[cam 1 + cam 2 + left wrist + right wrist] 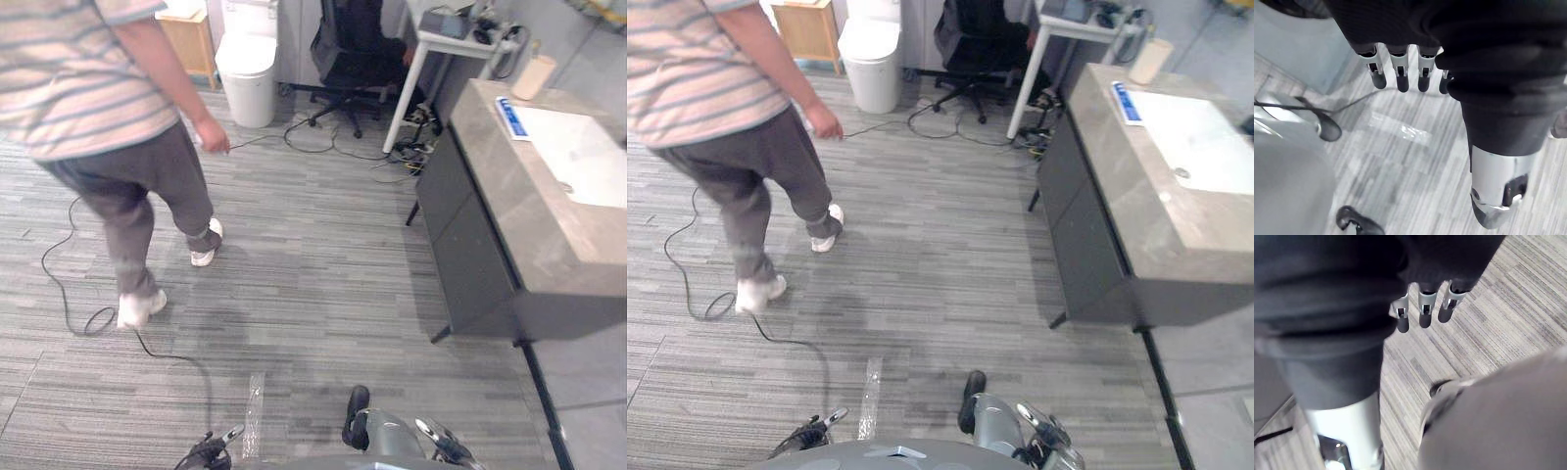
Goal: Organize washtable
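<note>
Both hands hang low and hold nothing. The left hand [1402,73] has its silver, dark-tipped fingers straight and a little apart above the grey striped plank floor [323,264]. The right hand [1422,308] is the same, with relaxed fingers pointing down at the floor.

The task's thing, the dark washtable with a grey stone top [495,186], lies ahead and to the right of the right hand, well apart from it. Its long axis runs away from the robot, so the near end of the top is the part closest to the right hand. The white rectangular basin [583,157] is further along.

By the far corner of the basin lies a flat blue and white pack [511,117]. At the end farthest from the hand stands a beige upright object [534,76], which I cannot identify.

The right hand is the nearer one. Ahead of the left hand walks a person in a striped shirt [98,88]. I judge that the robot must first step forward and to the right before either hand can reach the top.
</note>
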